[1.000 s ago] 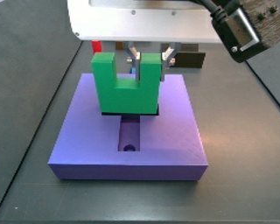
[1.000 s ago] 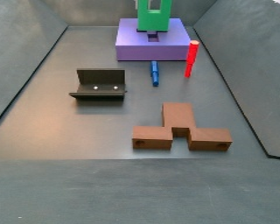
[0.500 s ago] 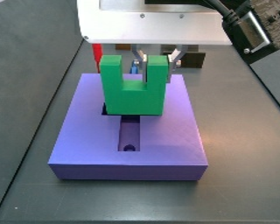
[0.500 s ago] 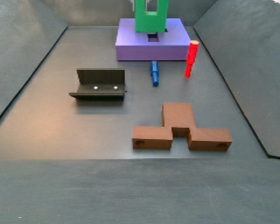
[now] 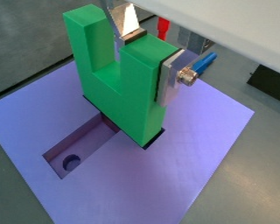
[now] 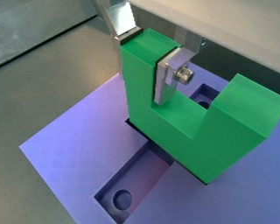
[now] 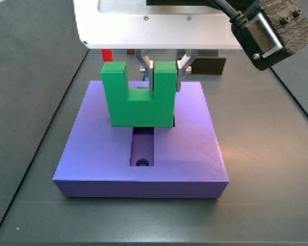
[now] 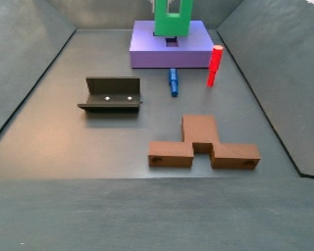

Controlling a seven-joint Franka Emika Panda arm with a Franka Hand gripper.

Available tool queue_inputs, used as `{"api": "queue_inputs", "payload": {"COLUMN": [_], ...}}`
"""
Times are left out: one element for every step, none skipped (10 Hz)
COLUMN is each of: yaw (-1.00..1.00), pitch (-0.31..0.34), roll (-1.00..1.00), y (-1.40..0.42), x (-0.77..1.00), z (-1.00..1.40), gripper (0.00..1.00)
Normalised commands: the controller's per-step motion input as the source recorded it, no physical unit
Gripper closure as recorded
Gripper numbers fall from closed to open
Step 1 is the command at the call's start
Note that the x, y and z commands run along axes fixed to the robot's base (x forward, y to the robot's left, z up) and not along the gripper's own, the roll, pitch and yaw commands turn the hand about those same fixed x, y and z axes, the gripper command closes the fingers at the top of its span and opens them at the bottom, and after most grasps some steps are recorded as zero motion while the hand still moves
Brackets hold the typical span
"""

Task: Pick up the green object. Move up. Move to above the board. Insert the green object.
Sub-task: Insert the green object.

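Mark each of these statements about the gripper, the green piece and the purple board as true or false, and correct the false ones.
1. The gripper holds the green object by one prong, its jaws shut on it. True.
2. The green object lies flat on the floor beside the board. False: it stands upright over the board, prongs up, its base at the recess.
3. A round hole shows in the bare part of the recess. True.
4. The red peg lies on top of the board. False: it stands upright on the floor beside the board.
5. The fixture stands on the floor apart from the board. True.
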Motion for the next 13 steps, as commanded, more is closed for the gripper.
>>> {"api": "queue_inputs", "payload": {"yaw": [0.21,0.2,0.19,0.17,0.05,0.0,-0.12,-0.24,-0.34,-0.2,-0.1,-0.09,-0.07], "pitch": [0.0,0.001,0.0,0.0,0.01,0.023,0.0,0.0,0.0,0.0,0.0,-0.007,-0.016], "roll": [0.09,0.09,0.09,0.08,0.09,0.1,0.1,0.13,0.13,0.12,0.13,0.13,0.13], "y": [0.0,0.0,0.0,0.0,0.0,0.0,0.0,0.0,0.0,0.0,0.0,0.0,0.0], "x": [0.07,0.06,0.02,0.03,0.09,0.12,0.11,0.07,0.02,0.0,0.0,0.0,0.0], "z": [-0.09,-0.11,-0.08,-0.06,-0.09,-0.17,-0.25,-0.29,-0.31,-0.34,-0.44,-0.55,-0.61], "gripper": [1.0,1.0,1.0,1.0,1.0,1.0,1.0,1.0,1.0,1.0,1.0,1.0,1.0]}}
